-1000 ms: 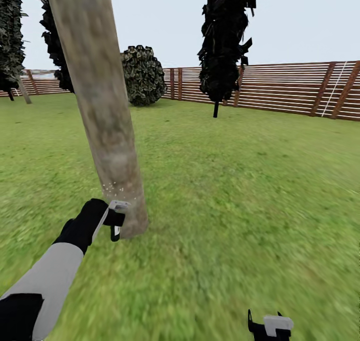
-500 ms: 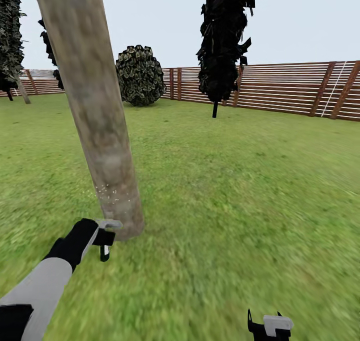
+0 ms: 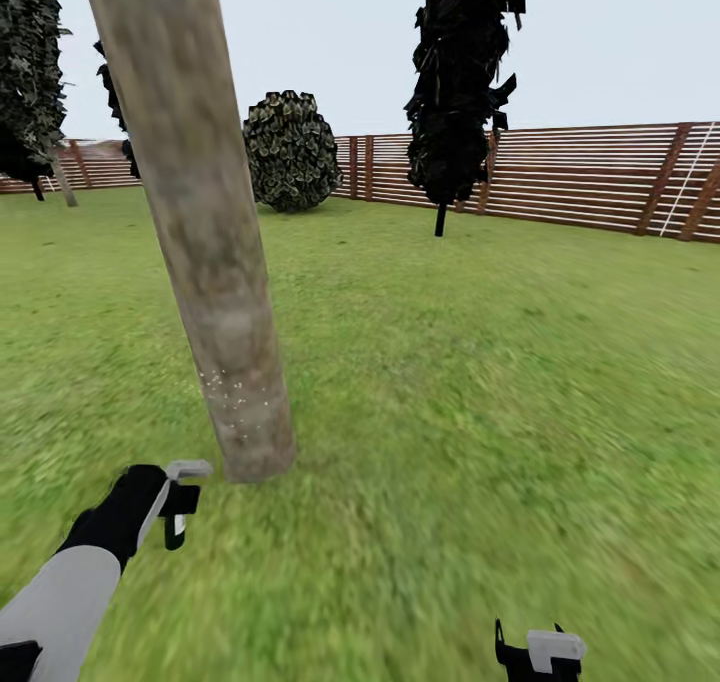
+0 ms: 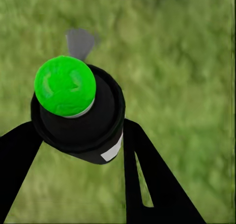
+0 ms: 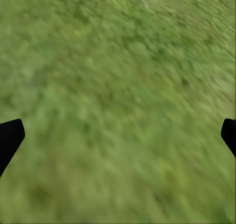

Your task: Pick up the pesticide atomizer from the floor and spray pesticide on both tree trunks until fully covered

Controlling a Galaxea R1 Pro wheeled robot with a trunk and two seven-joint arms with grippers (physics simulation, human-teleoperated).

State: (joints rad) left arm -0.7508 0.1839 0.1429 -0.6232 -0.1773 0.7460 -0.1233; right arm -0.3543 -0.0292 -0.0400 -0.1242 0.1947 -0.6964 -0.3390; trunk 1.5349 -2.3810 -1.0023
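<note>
1. One trunk [image 3: 205, 252] stands near me, left of centre, leaning slightly; fine white specks dot it low down; its base meets the lawn [image 3: 480, 382].
2. My left gripper [image 3: 177, 507] hangs low at the near left, just short of the trunk base, not touching it; it is clamped on the atomizer [image 4: 81, 118], a black bottle with a white band; the wrist view shows a bright green cap facing the camera.
3. My right gripper [image 3: 540, 652] sits at the near right, over bare grass; its fingers [image 5: 10, 138] are spread wide with nothing between them.
4. Far off I see a slatted fence [image 3: 590, 182], a black cypress [image 3: 460, 82] and a round bush [image 3: 292, 150].
</note>
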